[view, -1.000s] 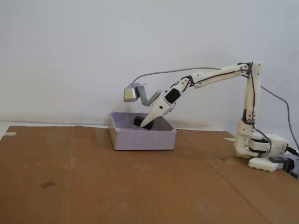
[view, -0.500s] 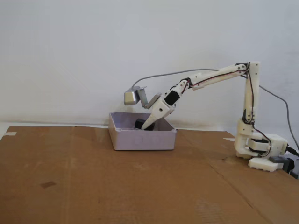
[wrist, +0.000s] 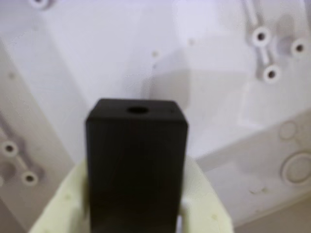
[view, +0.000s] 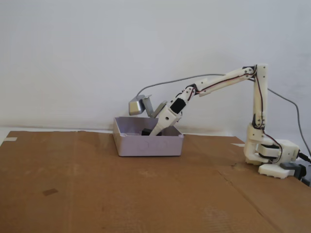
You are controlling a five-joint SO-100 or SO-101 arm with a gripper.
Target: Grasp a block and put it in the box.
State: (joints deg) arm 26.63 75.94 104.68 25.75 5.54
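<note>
The placing step is in hand. In the fixed view the white printed arm (view: 228, 77) is reached out from its base at the right and angled down into the shallow square pale lavender-grey plastic box (view: 148, 141), which stands on the brown cardboard-covered surface (view: 121, 194). The gripper (view: 153, 132) is seen below the rim of the box, and only a small dark part of the small matte black rectangular block (view: 146, 131) is visible above the near wall.

In the wrist view the block (wrist: 136, 165) fills the lower middle of the picture, end-on, with a small round hole in its top face. It is flanked on both sides by the cream-coloured fingers (wrist: 63, 204), which are pressed against its sides, so the fingers are judged to be closed on the block. Behind it the pale floor of the box (wrist: 97, 53) is seen, with moulded studs and ribs. Whether the block already touches that floor cannot be told from either view; the blur and the near wall hide the contact.

The grey metallic camera module (view: 137, 106) with its cable is carried just above the rear of the box.

The task is judged nearly complete: the block is inside the outline of the box but not yet released. What the next move calls for is a small lowering, if any gap is left, then an opening of the fingers so that the block is dropped flat, followed by a lift clear of the walls without the rim being caught.
</note>
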